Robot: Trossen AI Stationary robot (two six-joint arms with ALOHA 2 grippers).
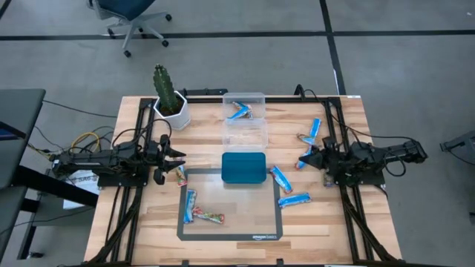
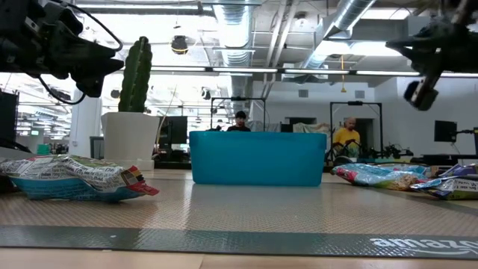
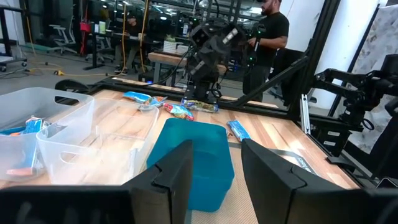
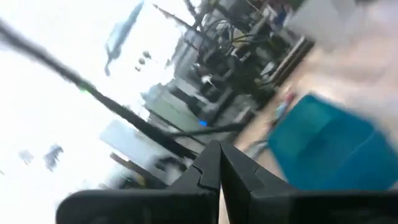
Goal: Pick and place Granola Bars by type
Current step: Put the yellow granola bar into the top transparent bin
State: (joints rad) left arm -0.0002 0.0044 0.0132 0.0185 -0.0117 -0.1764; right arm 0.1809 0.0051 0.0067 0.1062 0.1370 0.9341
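Note:
Several granola bars lie flat on the table. In the high view blue bars lie at the right (image 1: 312,133), (image 1: 280,178), (image 1: 294,199), and one (image 1: 239,111) lies in the clear box. A blue bar (image 1: 190,205) and multicoloured bars (image 1: 180,175), (image 1: 209,216) lie at the left on the mat. My left gripper (image 1: 179,157) (image 3: 216,168) is open, raised above the table's left side, facing the teal tray (image 1: 243,167). My right gripper (image 1: 305,158) (image 4: 219,163) is shut on nothing and raised near a blue bar (image 1: 303,162).
The clear plastic box (image 1: 245,117) stands at the far middle, and a potted cactus (image 1: 169,96) stands at the far left. A grey mat (image 1: 231,231) covers the near middle. People show in the room beyond the table (image 3: 270,31).

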